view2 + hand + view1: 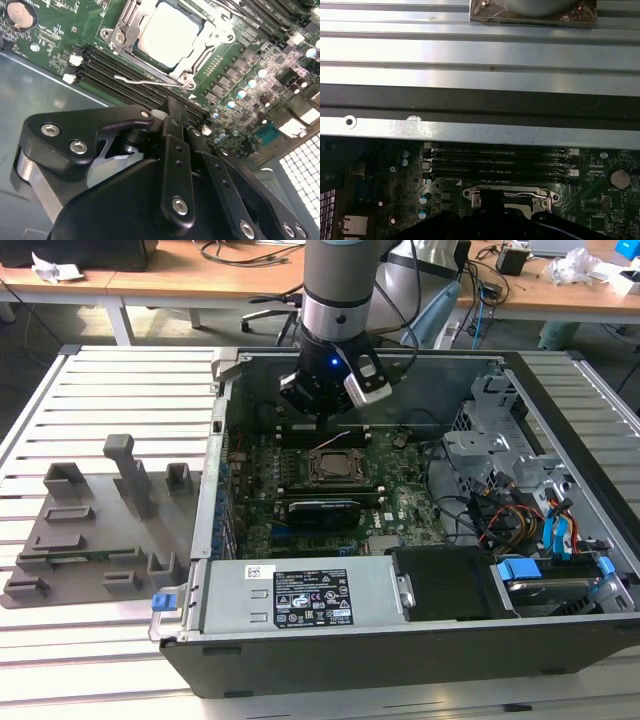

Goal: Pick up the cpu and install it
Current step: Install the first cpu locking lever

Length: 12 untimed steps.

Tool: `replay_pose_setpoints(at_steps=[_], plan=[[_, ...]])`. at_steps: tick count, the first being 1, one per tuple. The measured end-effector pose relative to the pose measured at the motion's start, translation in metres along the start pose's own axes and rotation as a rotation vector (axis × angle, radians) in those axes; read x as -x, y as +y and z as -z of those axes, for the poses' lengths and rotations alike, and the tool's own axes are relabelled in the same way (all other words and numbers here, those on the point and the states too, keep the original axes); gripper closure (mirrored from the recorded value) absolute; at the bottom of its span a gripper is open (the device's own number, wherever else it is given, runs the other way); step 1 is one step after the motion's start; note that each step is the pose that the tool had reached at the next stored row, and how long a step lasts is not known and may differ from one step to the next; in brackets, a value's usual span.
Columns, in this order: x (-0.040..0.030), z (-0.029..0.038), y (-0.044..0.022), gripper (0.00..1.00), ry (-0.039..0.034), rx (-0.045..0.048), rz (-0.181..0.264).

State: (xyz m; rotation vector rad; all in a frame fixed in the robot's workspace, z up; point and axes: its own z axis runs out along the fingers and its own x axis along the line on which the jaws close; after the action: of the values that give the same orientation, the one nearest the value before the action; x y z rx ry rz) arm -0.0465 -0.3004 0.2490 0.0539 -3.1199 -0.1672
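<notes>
Silver-grey and flat, the square cpu (170, 34) already lies seated in its dark socket frame (165, 42) on the green motherboard (240, 65), its matte metal top bare and level inside the steel bracket. A thin bent wire retention lever (145, 80) stands raised from the socket's corner nearest the claw; it is not latched. Beside it run long black memory slots (115, 72) with white end clips.

The black gripper (322, 400) hangs above the motherboard, towards the far wall of the open black computer case (400, 660) and just back from the socket. In the second wrist view its dark, bolted linkage fingers (175, 130) come together to a narrow tip with nothing between them, so the claw looks closed and empty, clear of the chip. That posture suits a hand that has let go, not one carrying a part.

Outside the case, near the slatted metal table's (60, 660) edge on the exterior view's left, a grey moulded fixture tray (100, 530) stands with blocky upright holders.
</notes>
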Motion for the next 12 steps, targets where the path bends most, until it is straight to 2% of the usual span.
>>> replay_pose_setpoints(at_steps=[8,12], plan=[[0.0001,-0.0002,0.0,0.89,-0.0002,0.0011,0.0],[0.0001,-0.0041,-0.0004,0.89,-0.0003,0.0035,0.0]])
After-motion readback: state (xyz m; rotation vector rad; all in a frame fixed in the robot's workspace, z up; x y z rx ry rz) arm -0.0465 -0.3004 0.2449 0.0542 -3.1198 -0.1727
